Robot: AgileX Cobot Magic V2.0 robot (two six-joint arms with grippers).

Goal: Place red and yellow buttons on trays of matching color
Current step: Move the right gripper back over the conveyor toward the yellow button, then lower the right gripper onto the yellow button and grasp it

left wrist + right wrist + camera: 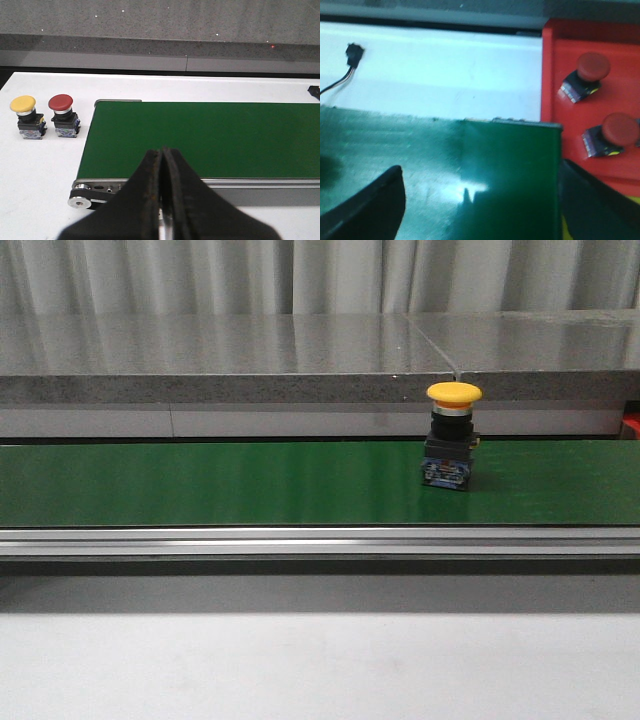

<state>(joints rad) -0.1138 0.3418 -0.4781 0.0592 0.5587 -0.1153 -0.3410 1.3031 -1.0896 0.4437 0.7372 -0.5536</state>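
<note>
Front view shows 1 yellow button point(453, 436) standing upright on the green belt point(250, 483), toward the belt's right end; neither arm appears here.

Left gripper point(161, 200) hangs over the near edge of the belt's left end, fingers pressed together, holding nothing. Beyond that end, 1 yellow-capped button point(26, 117) and 1 red-capped button point(63, 116) stand side by side on the white table point(40, 165).

Right gripper point(480, 200) hovers over the belt's right end, fingers spread wide, empty. Just past that end lies the red tray point(560, 60) with 2 red buttons point(587, 75) on it. A yellow tray cannot be confirmed.

Recommended step: center the spread fingers on the button's black body below the cap, close squarely, lift vertically before moving off the belt.
</note>
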